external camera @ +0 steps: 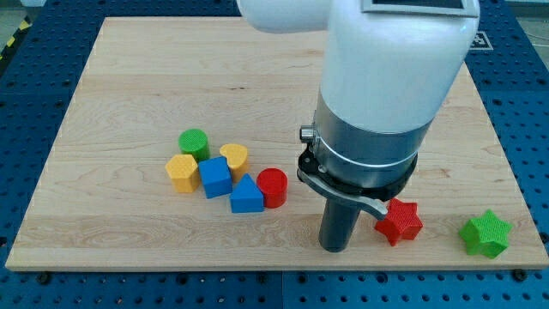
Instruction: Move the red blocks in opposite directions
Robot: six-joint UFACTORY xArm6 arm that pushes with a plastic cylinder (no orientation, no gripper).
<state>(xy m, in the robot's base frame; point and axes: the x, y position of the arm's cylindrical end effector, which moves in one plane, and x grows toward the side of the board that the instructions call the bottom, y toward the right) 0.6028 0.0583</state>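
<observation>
A red cylinder (273, 186) stands on the wooden board (129, 103), touching a blue triangular block (246, 196) at its left. A red star block (399, 221) lies near the board's bottom edge, at the view's right. My tip (335, 249) is on the board between the two red blocks, close to the left side of the red star and to the right of and below the red cylinder. The arm's wide white and grey body hides the board above the tip.
A cluster sits left of the red cylinder: a green cylinder (194, 142), a yellow hexagonal block (182, 172), a blue cube (215, 177), a yellow heart-shaped block (234, 157). A green star (485, 233) lies at the bottom right corner. The board's bottom edge runs just below the tip.
</observation>
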